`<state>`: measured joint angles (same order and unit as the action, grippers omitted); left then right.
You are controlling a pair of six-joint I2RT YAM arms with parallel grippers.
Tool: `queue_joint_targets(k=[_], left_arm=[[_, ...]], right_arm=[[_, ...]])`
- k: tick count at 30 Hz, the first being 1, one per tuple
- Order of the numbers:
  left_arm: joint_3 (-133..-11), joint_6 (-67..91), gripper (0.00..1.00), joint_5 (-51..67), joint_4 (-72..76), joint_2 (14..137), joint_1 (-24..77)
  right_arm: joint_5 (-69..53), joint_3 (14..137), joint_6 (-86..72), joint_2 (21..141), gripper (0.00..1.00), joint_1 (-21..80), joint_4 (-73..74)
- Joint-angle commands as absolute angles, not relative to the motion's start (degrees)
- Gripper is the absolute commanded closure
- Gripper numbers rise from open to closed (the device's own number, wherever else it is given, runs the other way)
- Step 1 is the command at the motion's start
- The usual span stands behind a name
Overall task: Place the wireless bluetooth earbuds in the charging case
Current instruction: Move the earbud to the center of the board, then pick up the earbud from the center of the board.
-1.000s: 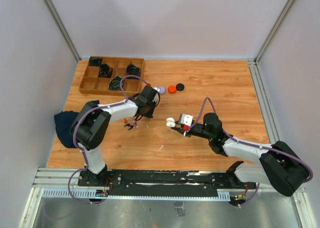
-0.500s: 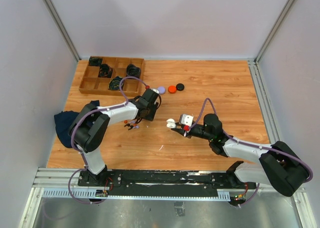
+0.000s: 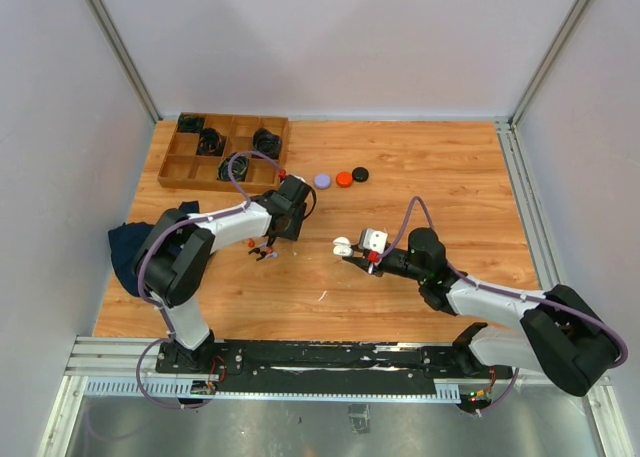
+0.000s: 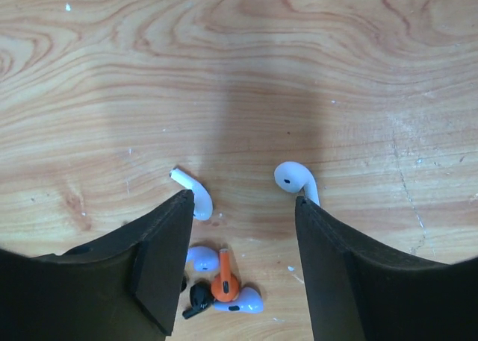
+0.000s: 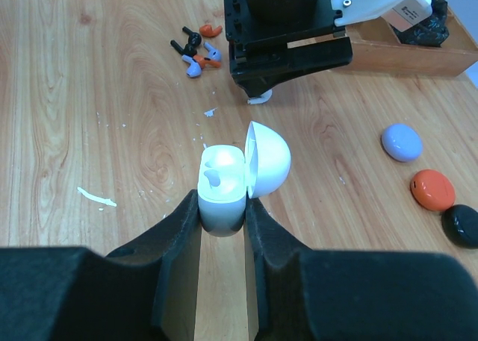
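Observation:
My right gripper (image 5: 222, 207) is shut on the white charging case (image 5: 222, 188) and holds it above the table with its lid (image 5: 267, 158) swung open; in the top view the charging case (image 3: 343, 245) is at the table's middle. My left gripper (image 4: 243, 199) is open and points down over two white earbuds, one (image 4: 193, 194) by its left finger and one (image 4: 293, 178) by its right. Closer in lies a cluster of orange (image 4: 222, 281), purple (image 4: 243, 300) and black (image 4: 196, 296) earbuds. The top view shows the left gripper (image 3: 285, 215) just beside that cluster (image 3: 262, 249).
Purple (image 3: 322, 180), orange (image 3: 344, 178) and black (image 3: 360, 174) round cases lie in a row behind the left gripper. A wooden compartment tray (image 3: 190, 172) with coiled black cables stands at the back left. A dark cloth (image 3: 128, 252) lies at the left edge.
My left gripper has opened and drawn back from the purple case toward the earbud cluster. The right gripper and the case have stayed still.

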<state>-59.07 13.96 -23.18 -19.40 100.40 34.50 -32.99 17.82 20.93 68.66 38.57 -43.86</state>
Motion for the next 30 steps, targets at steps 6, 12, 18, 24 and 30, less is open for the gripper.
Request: queue_joint_targets(k=[6,12,18,24,30], left_arm=[[-62.86,22.03,0.36,-20.78,-24.08,95.68,34.36],[-66.94,24.25,0.48,-19.03,-26.64,99.69,34.16],[-68.68,24.64,0.62,-17.5,-27.05,103.12,32.7],[-69.5,24.67,0.6,-16.32,-28.02,105.06,31.82],[-70.29,24.52,0.59,-14.05,-28.67,107.04,31.82]], right_arm=[[-32.96,17.86,20.64,66.02,0.99,38.97,-44.12],[-33.13,17.96,20.32,65.75,0.99,38.96,-43.96],[-33.29,18.06,20.38,64.96,0.99,38.96,-42.94],[-33.55,18.19,20.32,64.61,0.99,39.06,-42.67],[-33.51,18.28,20.35,64.34,0.99,39.14,-42.36]])
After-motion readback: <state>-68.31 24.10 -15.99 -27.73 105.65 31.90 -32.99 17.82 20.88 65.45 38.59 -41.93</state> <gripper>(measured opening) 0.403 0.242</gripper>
